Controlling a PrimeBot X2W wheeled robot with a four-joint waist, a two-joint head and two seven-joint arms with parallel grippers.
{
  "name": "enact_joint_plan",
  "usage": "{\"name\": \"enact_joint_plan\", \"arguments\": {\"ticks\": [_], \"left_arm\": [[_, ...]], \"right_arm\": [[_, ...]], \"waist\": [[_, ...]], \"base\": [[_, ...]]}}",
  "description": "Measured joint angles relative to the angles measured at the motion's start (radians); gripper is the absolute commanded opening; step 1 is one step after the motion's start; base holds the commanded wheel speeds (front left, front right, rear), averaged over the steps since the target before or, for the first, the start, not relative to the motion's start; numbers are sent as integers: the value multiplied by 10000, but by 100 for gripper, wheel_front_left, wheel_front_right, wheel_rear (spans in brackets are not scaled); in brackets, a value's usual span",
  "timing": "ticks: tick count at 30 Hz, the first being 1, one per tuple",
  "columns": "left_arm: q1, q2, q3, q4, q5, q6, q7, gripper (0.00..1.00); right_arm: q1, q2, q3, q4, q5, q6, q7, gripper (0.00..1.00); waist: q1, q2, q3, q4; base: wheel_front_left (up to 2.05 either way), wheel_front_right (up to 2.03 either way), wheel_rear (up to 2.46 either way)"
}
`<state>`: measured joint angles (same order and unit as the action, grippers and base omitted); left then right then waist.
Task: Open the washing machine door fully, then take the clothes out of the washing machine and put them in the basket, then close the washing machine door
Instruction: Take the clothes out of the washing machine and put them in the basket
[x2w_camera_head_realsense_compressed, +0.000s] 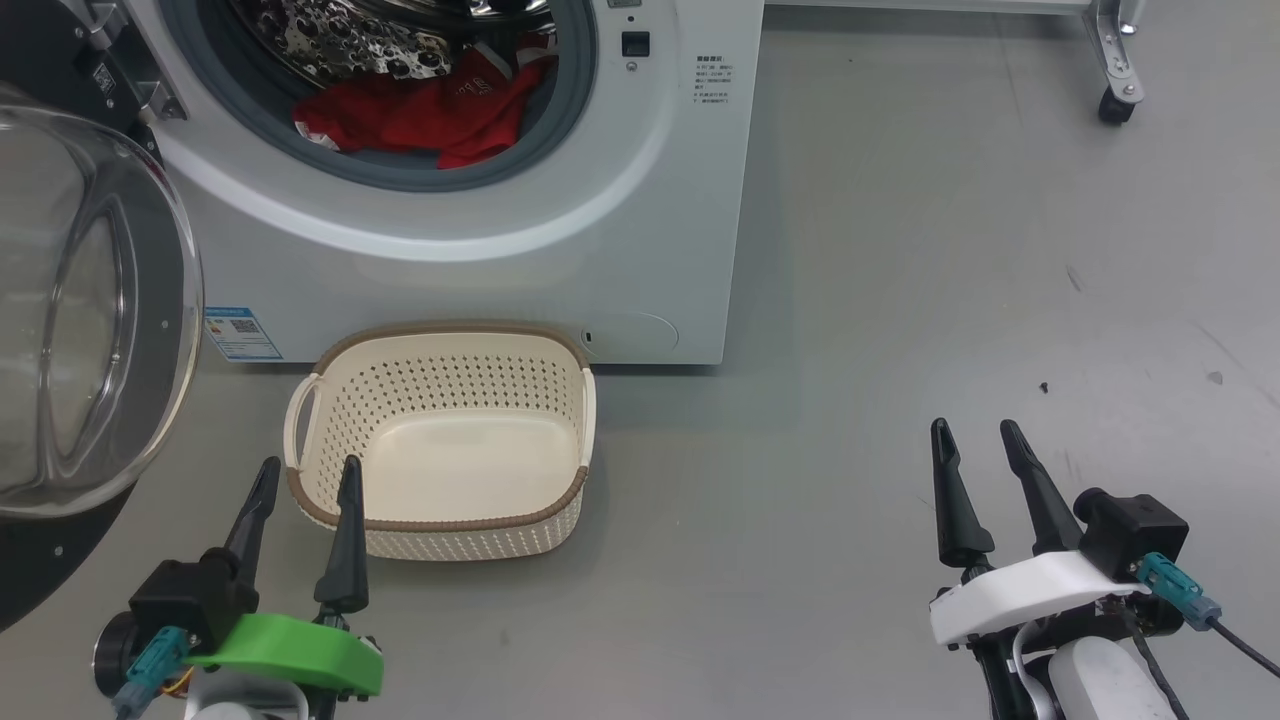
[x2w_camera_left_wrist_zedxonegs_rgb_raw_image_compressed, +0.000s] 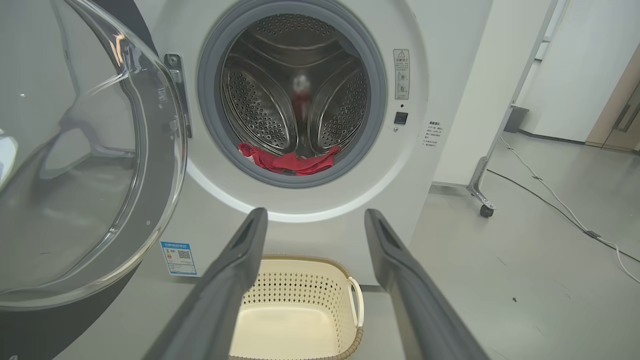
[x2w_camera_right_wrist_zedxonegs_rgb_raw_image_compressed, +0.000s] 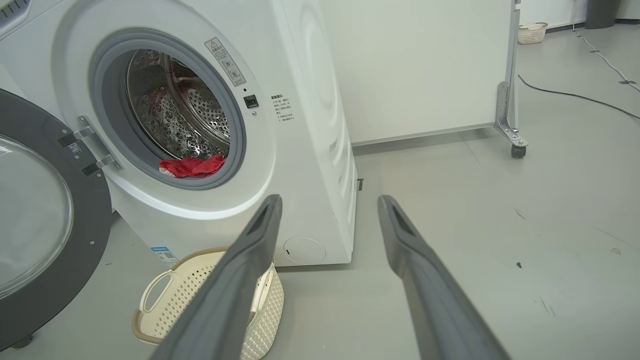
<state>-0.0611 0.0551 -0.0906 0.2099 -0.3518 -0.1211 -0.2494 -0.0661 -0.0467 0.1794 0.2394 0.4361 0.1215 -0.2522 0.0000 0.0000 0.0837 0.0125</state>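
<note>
Currently door (x2w_camera_head_realsense_compressed: 100, 330) hung wide open; clothes (x2w_camera_head_realsense_compressed: 420, 115) lay inside washing machine (x2w_camera_head_realsense_compressed: 650, 200). Left gripper (x2w_camera_head_realsense_compressed: 310, 470) and right gripper (x2w_camera_head_realsense_compressed: 975, 428) stood spread apart, empty.

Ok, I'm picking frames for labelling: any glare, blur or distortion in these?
Head view: sharp, with pale reflections on the glass door. Left wrist view: a smeared patch deep in the drum. Right wrist view: the wide lens bows the washing machine.

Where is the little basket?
In the head view the basket sits on the floor, left of centre, right before the washing machine and beside the left gripper.
</note>
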Motion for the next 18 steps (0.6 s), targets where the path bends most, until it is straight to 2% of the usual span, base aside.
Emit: {"name": "enact_joint_plan", "arguments": {"ticks": [18], "left_arm": [[1,2,215,-84,215,27,-27,100]], "right_arm": [[0,4,10,0,0,0,0,100]], "waist": [[0,0,143,99]], "base": [[127,-127,0]]}}
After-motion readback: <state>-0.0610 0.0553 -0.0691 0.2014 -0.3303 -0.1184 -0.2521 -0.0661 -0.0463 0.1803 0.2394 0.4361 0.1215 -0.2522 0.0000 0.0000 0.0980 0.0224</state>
